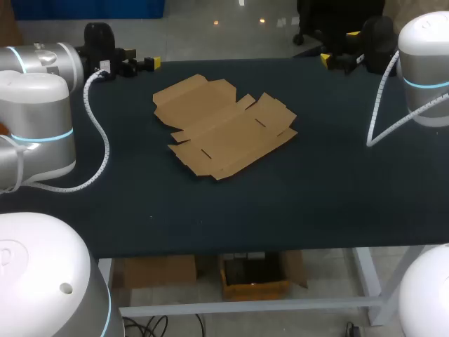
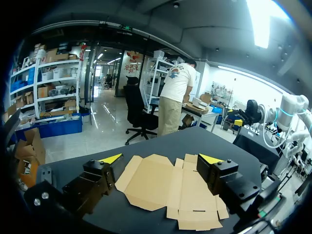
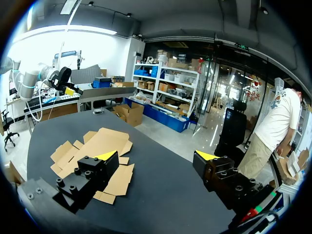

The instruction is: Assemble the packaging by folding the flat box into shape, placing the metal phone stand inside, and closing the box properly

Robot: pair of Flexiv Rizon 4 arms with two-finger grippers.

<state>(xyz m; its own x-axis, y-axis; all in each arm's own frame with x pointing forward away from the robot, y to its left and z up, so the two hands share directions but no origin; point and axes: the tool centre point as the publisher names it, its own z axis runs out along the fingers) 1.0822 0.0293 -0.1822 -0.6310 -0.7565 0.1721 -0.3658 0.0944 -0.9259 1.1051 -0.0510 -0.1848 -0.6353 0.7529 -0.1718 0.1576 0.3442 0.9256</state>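
Observation:
A flat, unfolded brown cardboard box (image 1: pixel 223 126) lies on the dark table (image 1: pixel 224 210), a little behind its middle. My left gripper (image 1: pixel 140 65) is at the table's back left edge, open, well away from the box. My right gripper (image 1: pixel 337 59) is at the back right edge, also open and empty. In the left wrist view the flat box (image 2: pixel 168 187) lies ahead of and between the spread fingers of the gripper (image 2: pixel 163 158). In the right wrist view the box (image 3: pixel 95 151) lies beyond one finger of the gripper (image 3: pixel 158 155). No metal phone stand shows in any view.
White coiled cables hang from both arms, the left one (image 1: pixel 98 140) over the table's left side and the right one (image 1: pixel 393 119) over its right side. The other arm (image 3: pixel 39 78) appears across the table in the right wrist view.

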